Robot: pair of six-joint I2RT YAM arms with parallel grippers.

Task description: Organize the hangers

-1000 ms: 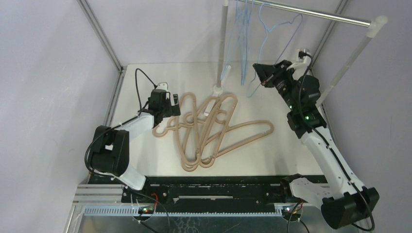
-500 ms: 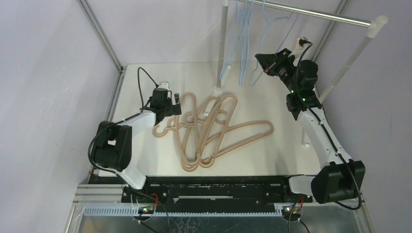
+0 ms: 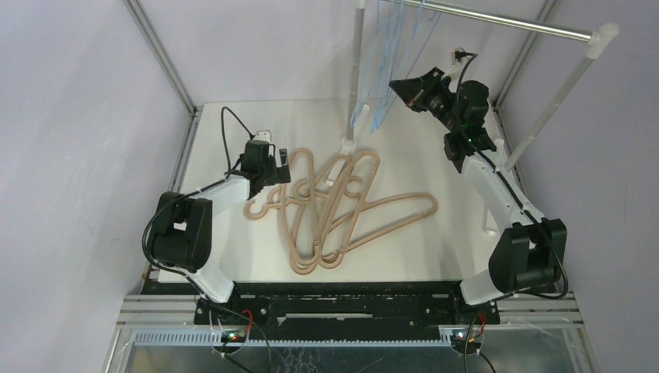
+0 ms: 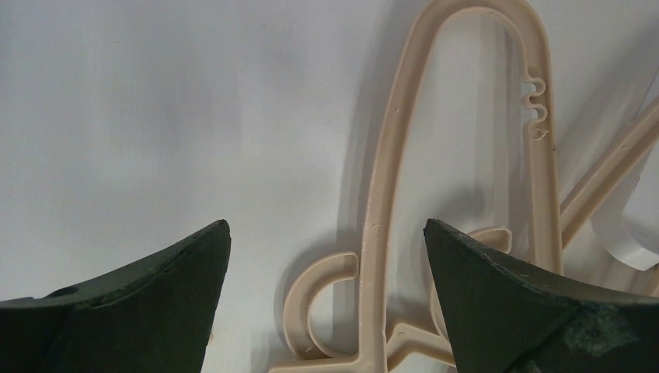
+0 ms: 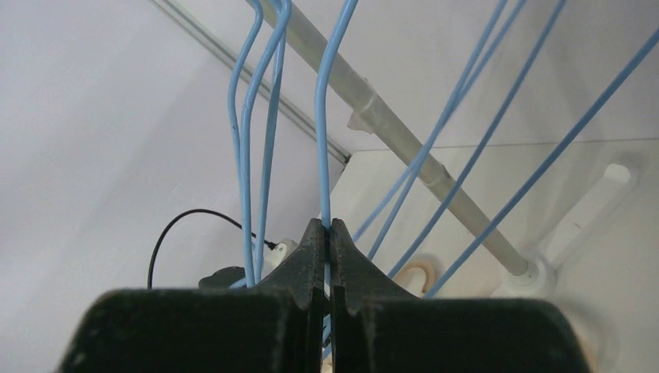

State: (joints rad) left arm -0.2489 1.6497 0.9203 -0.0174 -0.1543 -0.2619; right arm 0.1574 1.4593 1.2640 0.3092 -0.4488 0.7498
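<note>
Right gripper (image 5: 326, 229) is up at the far side of the scene, clamped tight on one thin light-blue wire hanger (image 5: 322, 116). On the right wrist cam the wire runs straight down between the two fingers with no gap showing. That one hangs with the other light-blue hangers (image 3: 386, 78) on the silver rail (image 3: 505, 25), all bunched at the rail's left end right beside the white post (image 3: 357, 70). On the same cam three more blue wires hang just left of the one I'm holding, and a few cross diagonally to its right.

Left gripper (image 4: 326, 233) is spread wide with nothing in it, low over the table (image 3: 466, 233) at the left edge of the tan hanger pile (image 3: 342, 210). On the left wrist cam one tan hanger (image 4: 388, 194) lies flat between the fingers, hook nearest me and its long loop running away to the far side. I can't see either finger touching it.

The tan pile is a heap of overlapping hangers in the middle of the table, its far end up by the foot of the post, well apart from the right gripper.
</note>
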